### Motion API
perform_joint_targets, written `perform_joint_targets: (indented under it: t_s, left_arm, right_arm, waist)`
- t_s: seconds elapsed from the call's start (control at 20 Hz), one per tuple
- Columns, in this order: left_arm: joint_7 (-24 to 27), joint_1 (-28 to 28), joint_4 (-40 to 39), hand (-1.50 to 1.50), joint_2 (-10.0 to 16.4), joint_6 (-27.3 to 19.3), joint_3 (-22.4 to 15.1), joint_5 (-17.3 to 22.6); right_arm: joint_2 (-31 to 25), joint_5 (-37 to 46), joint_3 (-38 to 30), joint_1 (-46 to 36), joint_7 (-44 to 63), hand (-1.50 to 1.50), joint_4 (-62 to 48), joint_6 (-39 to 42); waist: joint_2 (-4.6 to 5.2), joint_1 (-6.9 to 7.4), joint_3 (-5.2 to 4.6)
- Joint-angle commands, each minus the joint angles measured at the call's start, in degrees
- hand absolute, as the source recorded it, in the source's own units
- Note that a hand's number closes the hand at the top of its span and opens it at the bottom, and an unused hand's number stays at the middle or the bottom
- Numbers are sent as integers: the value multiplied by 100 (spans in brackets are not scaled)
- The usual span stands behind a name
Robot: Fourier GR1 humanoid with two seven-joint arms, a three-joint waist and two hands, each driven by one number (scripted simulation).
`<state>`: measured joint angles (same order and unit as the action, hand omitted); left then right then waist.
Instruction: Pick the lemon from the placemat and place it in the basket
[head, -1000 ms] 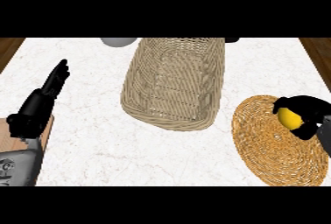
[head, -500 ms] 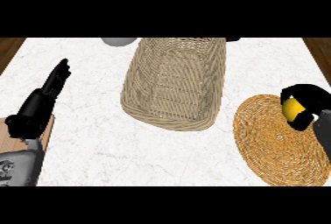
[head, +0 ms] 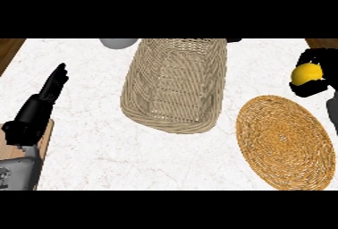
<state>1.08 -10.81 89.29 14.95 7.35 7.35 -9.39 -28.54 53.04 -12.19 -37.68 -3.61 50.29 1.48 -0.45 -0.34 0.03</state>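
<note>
Curled fingers hide part of the lemon.

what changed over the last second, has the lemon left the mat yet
Yes. The right hand, curled round the yellow lemon, has carried it off the round orange woven placemat toward the view's top, beyond the mat's far edge. It is not yet over the rectangular wicker basket. The left hand, open at the view's left, the basket and the placemat stayed where they were.
</note>
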Motion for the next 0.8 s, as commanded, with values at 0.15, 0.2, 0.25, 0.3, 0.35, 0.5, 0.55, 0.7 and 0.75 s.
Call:
perform_joint_targets:
  t_s: [0.15,0.2,0.25,0.3,0.35,0.5,0.55,0.7,0.75]
  left_arm:
    - [-112,139,257,0,-67,-42,-64,-37]
    - [-243,53,245,0,20,20,55,65]
    - [-135,6,105,0,-133,-91,-121,-100]
    - [-403,-201,231,0,81,95,83,126]
    - [-170,177,213,0,31,20,94,52]
    - [-105,-49,8,0,-138,-66,-87,-77]
    - [-327,-188,40,0,-57,-5,-63,-56]
    - [-140,-115,31,0,-226,-128,-250,-233]
    - [-173,-10,117,0,-74,97,-41,48]
  right_arm:
    - [524,-1626,-822,-769,-145,150,1178,542]
    - [220,-1811,-943,-865,-261,150,1273,844]
    - [518,-1760,-791,-1086,229,150,1586,801]
    - [452,-1780,-728,-1131,268,150,1841,904]
    - [376,-1837,-735,-1209,669,150,2201,1121]
    - [565,-2095,-509,-1706,1226,150,2493,1639]
    - [315,-2309,-652,-1883,1211,150,2395,1930]
    - [1016,-2342,-301,-2427,2150,150,2527,1865]
    - [924,-2470,-336,-2502,2412,150,2685,2086]
  waist:
    - [-65,-49,-5]
    - [-35,-45,-4]
    - [-26,-65,-10]
    - [-25,-49,-7]
    - [-32,-47,-11]
    - [2,-21,-11]
    - [14,-2,-7]
    - [19,38,-10]
    - [13,43,-8]
